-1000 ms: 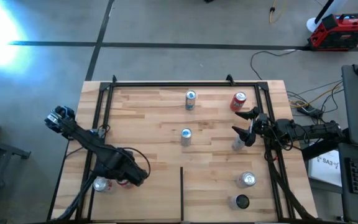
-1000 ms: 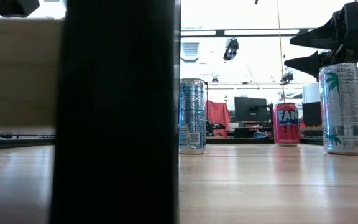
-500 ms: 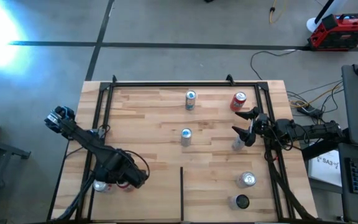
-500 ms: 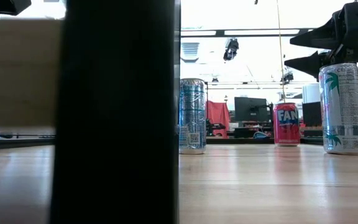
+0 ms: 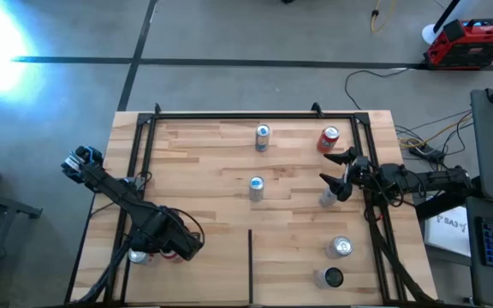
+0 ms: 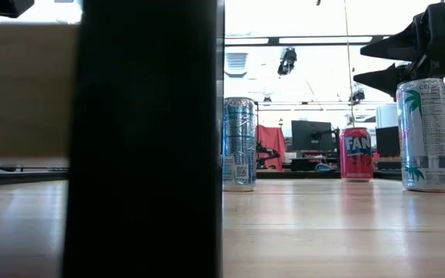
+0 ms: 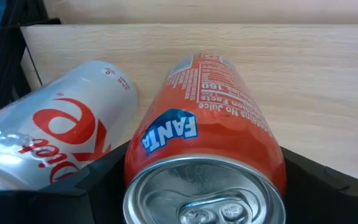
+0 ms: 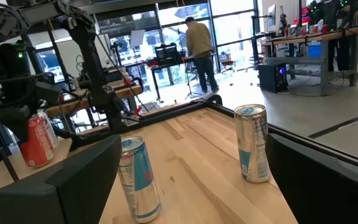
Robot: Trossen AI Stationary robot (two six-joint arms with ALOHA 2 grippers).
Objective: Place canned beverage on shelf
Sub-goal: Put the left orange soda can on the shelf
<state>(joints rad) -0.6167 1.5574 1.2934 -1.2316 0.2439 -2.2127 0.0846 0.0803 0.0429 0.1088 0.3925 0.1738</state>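
Note:
The shelf [image 5: 221, 162] is a small raised wooden board at the near left of the table, with a thin black divider strip [image 5: 249, 265] at its right edge. My left gripper [image 5: 163, 250] is at the near left corner, shut on an orange Fanta can [image 7: 207, 134]. A silver Diet Coke can [image 7: 55, 134] stands upright on the board right beside it. My right gripper [image 5: 336, 177] is open at the right side, just above and beside the top of a slim white can [image 6: 425, 135] that stands on its base. It touches nothing. My left gripper holds the orange Fanta can by its round side wall, just below the top rim [image 7: 135, 165], pinched between the two fingers [image 7: 98, 180]. The fingers lie along the can, whose top faces the wrist. I cannot tell whether its lower end rests on the board.
Several more cans stand on the table top: two blue-silver ones [image 5: 256, 186] [image 5: 262, 137], a red one [image 5: 329, 139] at the far right, a silver one [image 5: 339, 248] and a black one [image 5: 332, 277] at the near right. A person [image 8: 197, 46] stands far off in the room.
My left gripper has shifted a little toward the near left corner of the table. My right gripper and the standing cans have kept still.

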